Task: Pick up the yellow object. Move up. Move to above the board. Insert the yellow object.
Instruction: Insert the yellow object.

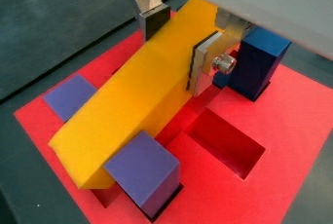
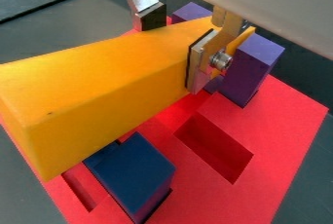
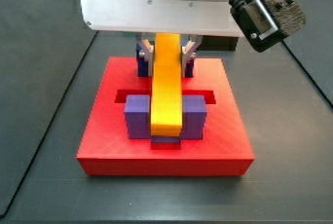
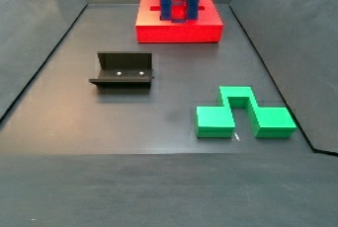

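Note:
The yellow object [image 1: 130, 101] is a long yellow-orange bar held above the red board [image 1: 279, 121], not yet down between its blue-purple posts [image 1: 260, 62]. Both side views show the bar [image 3: 168, 82] running front to back above the board, its top clearly higher than the posts. My gripper [image 1: 178, 53] is directly above the board, its silver fingers [image 1: 202, 67] on either side of the bar's middle with the dark pads against its sides. In a wrist view the bar [image 2: 92, 92] hides the slot under it, and an open slot [image 2: 215, 150] shows beside it.
The dark fixture [image 4: 123, 70] stands on the grey floor in front of the board [image 4: 179, 32]. A green stepped block [image 4: 244, 113] lies at the front right. Dark walls close in the floor at the sides.

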Available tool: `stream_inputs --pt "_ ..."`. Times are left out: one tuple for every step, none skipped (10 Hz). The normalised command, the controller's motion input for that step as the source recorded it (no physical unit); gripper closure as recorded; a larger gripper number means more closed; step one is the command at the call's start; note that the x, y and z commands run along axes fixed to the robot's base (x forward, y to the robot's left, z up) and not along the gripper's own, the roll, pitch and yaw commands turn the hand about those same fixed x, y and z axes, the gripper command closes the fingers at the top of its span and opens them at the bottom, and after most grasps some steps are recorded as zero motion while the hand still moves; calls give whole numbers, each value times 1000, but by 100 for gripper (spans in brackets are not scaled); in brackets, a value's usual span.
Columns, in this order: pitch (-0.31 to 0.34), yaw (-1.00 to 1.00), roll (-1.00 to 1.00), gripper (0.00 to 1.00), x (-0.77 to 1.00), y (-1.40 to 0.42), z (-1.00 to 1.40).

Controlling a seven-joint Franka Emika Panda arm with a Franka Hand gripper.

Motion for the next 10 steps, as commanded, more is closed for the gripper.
stream_inputs --pt "0 -74 -23 100 0 0 -109" --pt "0 -80 -11 100 0 0 -131" --pt "11 -86 0 100 0 0 -194" --pt "0 -71 -9 100 0 0 -234" --pt "-27 0 -61 100 0 0 -240" --pt "-49 0 -119 100 0 0 -297" --pt "-44 0 -116 100 0 0 -317" --pt "-43 0 -120 100 0 0 -343" --pt "-29 0 -119 100 0 0 -337" --pt "-7 0 -116 100 20 0 -294"
